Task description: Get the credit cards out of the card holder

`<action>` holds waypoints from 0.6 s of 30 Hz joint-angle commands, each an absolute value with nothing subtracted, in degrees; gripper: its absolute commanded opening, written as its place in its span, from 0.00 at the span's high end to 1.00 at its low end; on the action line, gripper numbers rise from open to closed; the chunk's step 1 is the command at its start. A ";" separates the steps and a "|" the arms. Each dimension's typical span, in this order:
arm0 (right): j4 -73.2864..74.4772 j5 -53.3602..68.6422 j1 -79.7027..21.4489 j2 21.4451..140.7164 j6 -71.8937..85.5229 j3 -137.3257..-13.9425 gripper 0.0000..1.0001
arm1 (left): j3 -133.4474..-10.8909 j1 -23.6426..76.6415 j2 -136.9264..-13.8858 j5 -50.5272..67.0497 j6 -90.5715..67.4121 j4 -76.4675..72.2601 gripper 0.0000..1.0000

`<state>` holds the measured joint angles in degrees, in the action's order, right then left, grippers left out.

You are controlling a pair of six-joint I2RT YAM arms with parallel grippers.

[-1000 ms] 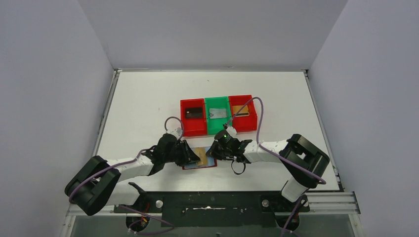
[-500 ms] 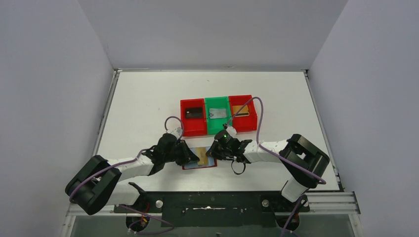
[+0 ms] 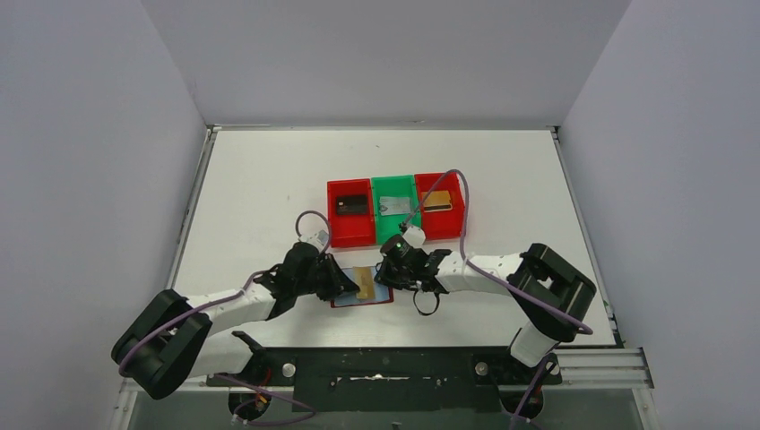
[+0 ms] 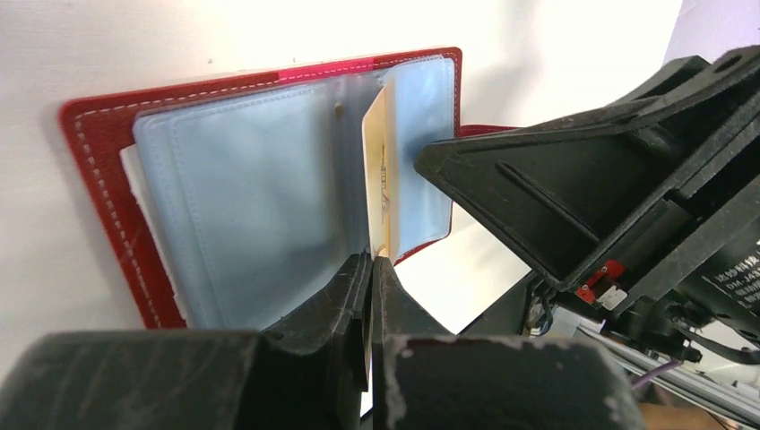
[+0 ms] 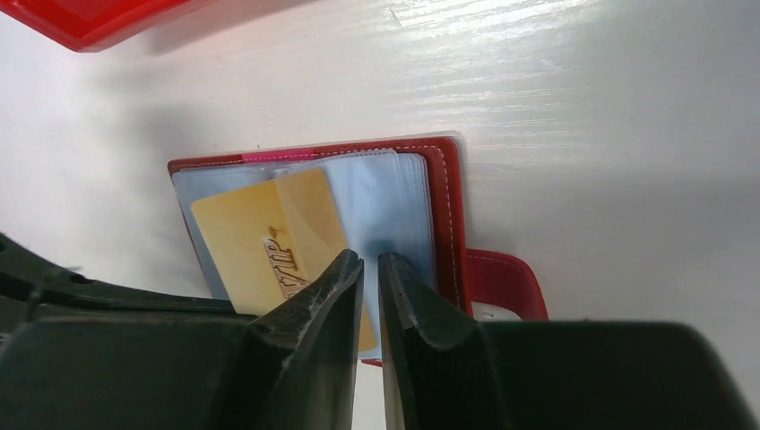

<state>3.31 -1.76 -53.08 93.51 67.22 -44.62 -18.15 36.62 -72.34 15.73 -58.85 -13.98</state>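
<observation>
The dark red card holder (image 3: 380,298) lies open on the table by the near edge, pale blue-grey sleeves up. It also shows in the left wrist view (image 4: 99,170) and the right wrist view (image 5: 450,206). My left gripper (image 3: 348,285) (image 4: 370,262) is shut on the near edge of a gold-yellow credit card (image 4: 381,170) (image 5: 260,242) that sticks partly out of a sleeve. My right gripper (image 3: 391,274) (image 5: 370,260) is all but shut, with a thin gap, its tips on the sleeves (image 5: 385,197) of the holder's right half, beside the snap tab (image 5: 506,282).
Three bins stand in a row behind the holder. The left red bin (image 3: 350,235) holds a dark card (image 3: 352,205). The green bin (image 3: 395,235) holds a silvery card (image 3: 394,207). The right red bin (image 3: 443,227) holds a gold card (image 3: 436,201). The two grippers are close together over the holder.
My right gripper has stayed almost in place over the holder. My left gripper has closed on the gold card and has hardly moved.
</observation>
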 commanded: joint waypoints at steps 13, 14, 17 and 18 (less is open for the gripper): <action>22.42 -20.20 -60.37 89.70 59.88 -55.92 0.82 | -22.12 35.10 -62.34 10.34 -53.80 -1.67 1.00; 21.36 -19.95 -60.34 89.01 60.01 -55.19 0.82 | -22.02 35.06 -61.87 10.29 -53.75 -1.33 1.00; 15.20 -18.13 -60.25 86.20 58.37 -51.61 0.82 | -22.05 34.90 -60.99 10.30 -53.21 0.17 1.00; 12.79 -17.15 -60.14 85.35 57.86 -50.47 0.81 | -22.13 34.89 -60.85 10.26 -53.06 0.75 1.00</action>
